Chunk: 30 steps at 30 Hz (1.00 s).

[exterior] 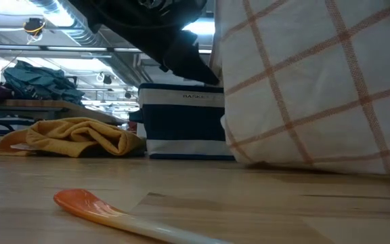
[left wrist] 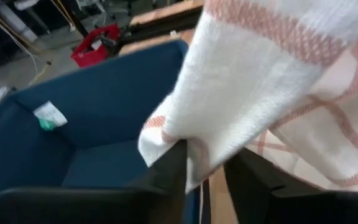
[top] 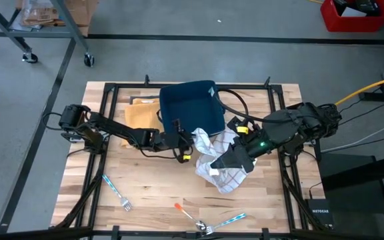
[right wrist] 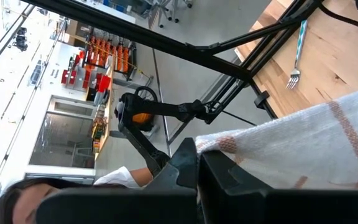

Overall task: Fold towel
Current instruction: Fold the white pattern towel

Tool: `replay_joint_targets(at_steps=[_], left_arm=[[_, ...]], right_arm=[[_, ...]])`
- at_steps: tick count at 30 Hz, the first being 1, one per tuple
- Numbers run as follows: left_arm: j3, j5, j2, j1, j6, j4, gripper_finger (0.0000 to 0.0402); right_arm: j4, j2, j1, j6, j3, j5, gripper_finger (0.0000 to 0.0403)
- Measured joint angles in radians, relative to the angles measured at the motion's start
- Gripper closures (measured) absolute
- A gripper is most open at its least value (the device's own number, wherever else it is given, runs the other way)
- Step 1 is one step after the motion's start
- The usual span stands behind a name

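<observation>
A white towel with orange-red checks is bunched at mid-table, its lower part resting on the wood. My right gripper is above it, shut on one edge. My left gripper reaches in level from the table's left, just in front of the navy bin. It is nearly shut and closing, with the towel's left corner hanging down between its fingers. My left gripper has the towel's hanging corner in its gap, lying against the inner side of one finger. Bare table shows between the cloth and the other finger. My right gripper pinches a striped edge of the towel between its shut fingers. The cloth hangs slack below, its bottom on the table.
The navy bin stands open at the far middle, with a yellow cloth heaped to its left. A blue-handled fork lies near left. An orange-handled spoon and another fork lie at the near edge.
</observation>
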<state>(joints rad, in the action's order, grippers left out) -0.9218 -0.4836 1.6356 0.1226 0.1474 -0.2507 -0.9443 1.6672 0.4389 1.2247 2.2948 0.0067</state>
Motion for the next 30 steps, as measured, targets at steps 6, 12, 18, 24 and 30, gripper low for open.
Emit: replay_joint_targets(at_steps=[6,12,18,24,30], left_arm=[[0.000,0.000,-0.003,0.008,0.052,-0.049,0.0393],[0.001,-0.036,-0.075,0.058,0.131,0.036,0.0398],[0.001,-0.193,-0.284,0.137,0.226,0.148,0.0399],[0.001,-0.245,-0.535,0.188,0.288,0.130,0.0400],[0.001,-0.223,-0.713,0.212,0.281,-0.009,0.0401]], right_arm=[[0.001,0.000,0.000,-0.034,0.000,0.019,0.0402],[0.008,0.000,0.000,-0.108,0.000,0.133,0.0402],[0.001,0.000,0.000,-0.148,0.013,0.212,0.0402],[0.080,-0.009,0.000,-0.254,0.018,0.329,0.0402],[0.289,-0.023,-0.001,-0.446,0.018,0.404,0.0402]])
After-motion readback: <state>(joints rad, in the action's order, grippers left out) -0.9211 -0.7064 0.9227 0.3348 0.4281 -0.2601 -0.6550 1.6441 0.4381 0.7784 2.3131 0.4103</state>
